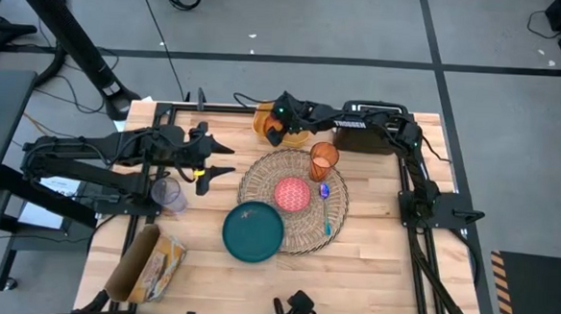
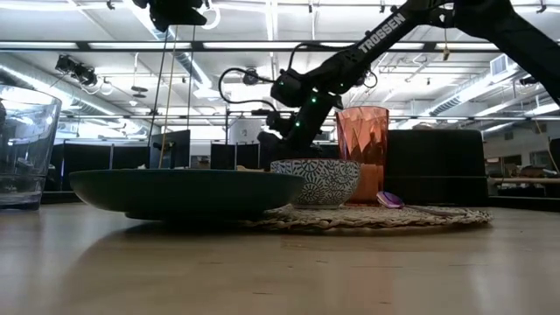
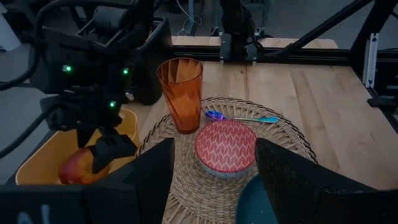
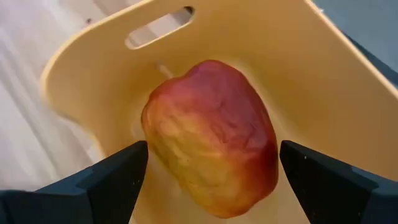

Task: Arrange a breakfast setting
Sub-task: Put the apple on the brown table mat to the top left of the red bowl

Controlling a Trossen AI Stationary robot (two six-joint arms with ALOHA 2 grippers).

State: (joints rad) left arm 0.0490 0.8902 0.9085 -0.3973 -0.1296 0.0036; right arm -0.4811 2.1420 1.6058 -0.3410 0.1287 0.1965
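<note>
— Why is your right tool (image 4: 208, 165) over the yellow tray (image 4: 323, 81)?
— The fruit (image 4: 208, 140) lies in it; my fingers spread either side, gripping nothing yet.
— And the left tool (image 3: 211, 171)?
— Waiting released beside the placemat (image 1: 260, 175).

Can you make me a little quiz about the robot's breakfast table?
1. True or false: the pink bowl sits on the woven placemat.
2. What lies in the yellow tray under the right gripper? A) toast B) a red-and-yellow fruit C) a spoon
3. Fill in: the orange cup stands ____ on the placemat.

Key: 1 true. 2 B; the right gripper is open, one finger on each side of the fruit, not yet closed on it. 3 upright, next to the bowl. The left gripper waits open, left of the placemat.
</note>
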